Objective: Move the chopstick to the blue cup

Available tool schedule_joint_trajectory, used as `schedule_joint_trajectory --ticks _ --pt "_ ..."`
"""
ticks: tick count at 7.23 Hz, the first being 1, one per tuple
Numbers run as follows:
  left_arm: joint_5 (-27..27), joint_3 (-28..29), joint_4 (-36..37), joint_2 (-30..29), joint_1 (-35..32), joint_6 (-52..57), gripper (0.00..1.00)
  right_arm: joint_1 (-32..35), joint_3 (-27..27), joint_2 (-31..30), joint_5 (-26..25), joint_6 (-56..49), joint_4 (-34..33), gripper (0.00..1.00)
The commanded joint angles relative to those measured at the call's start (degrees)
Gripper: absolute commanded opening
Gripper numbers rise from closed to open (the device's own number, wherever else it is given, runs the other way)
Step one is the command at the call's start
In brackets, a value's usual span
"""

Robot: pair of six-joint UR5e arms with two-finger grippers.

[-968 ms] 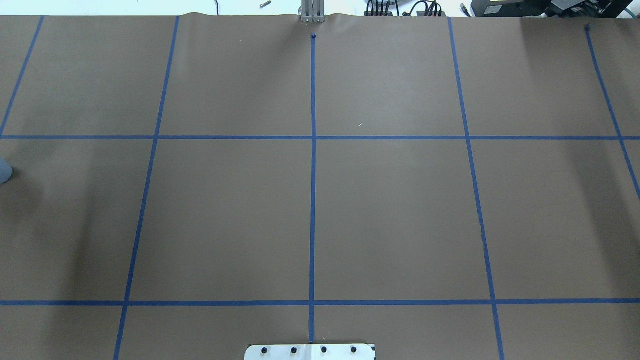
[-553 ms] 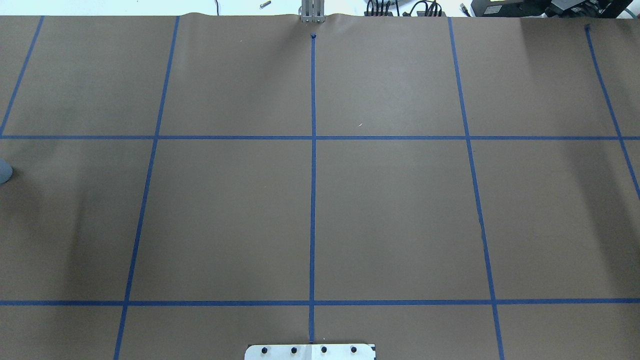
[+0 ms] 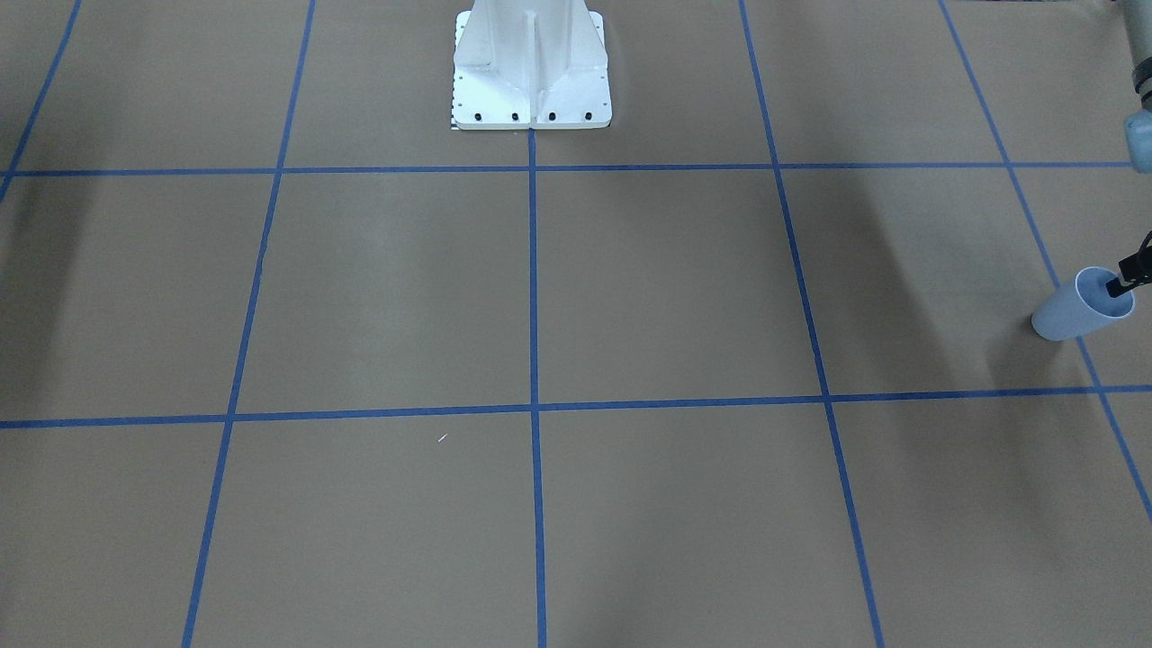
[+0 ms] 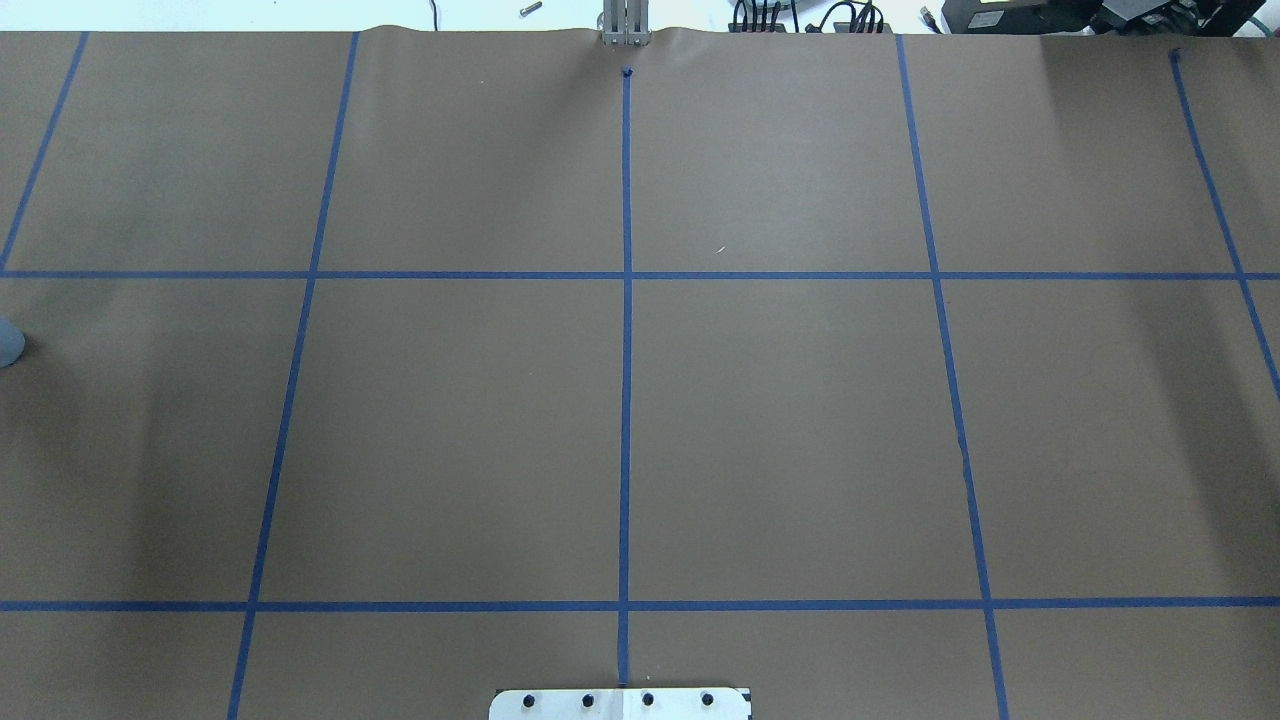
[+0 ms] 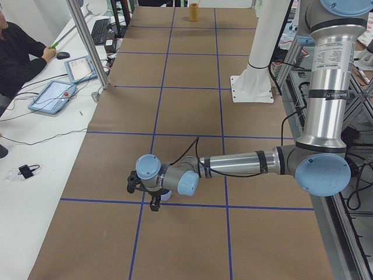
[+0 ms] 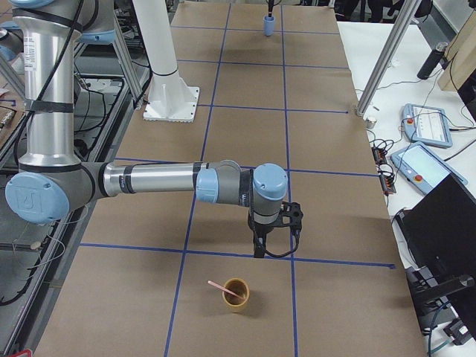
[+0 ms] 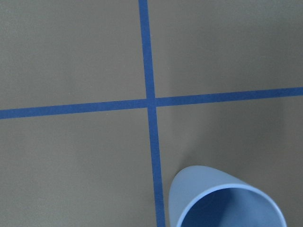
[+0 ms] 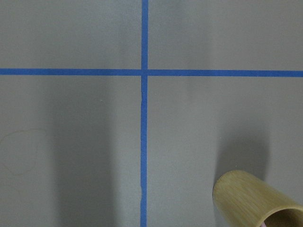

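Note:
The blue cup stands upright near the table's end on my left, and also shows in the left wrist view and at the overhead view's left edge. My left gripper hangs right over it, with one dark fingertip at the cup's rim; it is open. One pink chopstick leans in a bamboo cup at the opposite end. My right gripper points down just beyond that cup, apart from it. It is open.
Blue tape lines divide the brown table cover into squares. My white base pedestal stands at the middle of the robot side. Aluminium posts rise at the far edge. A person sits at a side bench with tablets.

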Motion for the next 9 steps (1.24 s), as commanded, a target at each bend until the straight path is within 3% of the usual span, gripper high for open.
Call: schedule_joint_trajectory --ticks 1,3,5,6,9 --pt "0.0 0.7 0.0 -0.4 1.8 -0.1 0.98 0.0 0.0 0.1 0.0 -0.1 0.0 1.0" --pt "-0.1 1.4 0.0 -0.8 2.3 0.1 0.94 0.0 0.3 0.1 0.1 0.0 -0.1 1.0" --pt "-0.1 1.4 0.0 -0.9 2.3 0.2 0.17 0.0 0.4 0.1 0.1 -0.1 -0.1 1.0" --pt "-0.1 1.5 0.0 -0.9 2.3 0.2 0.0 0.0 0.5 0.1 0.1 -0.1 -0.2 1.0" --pt "-0.8 -0.2 0.4 -2.1 2.0 -0.1 0.0 0.0 0.6 0.0 0.1 -0.1 -0.2 1.0"
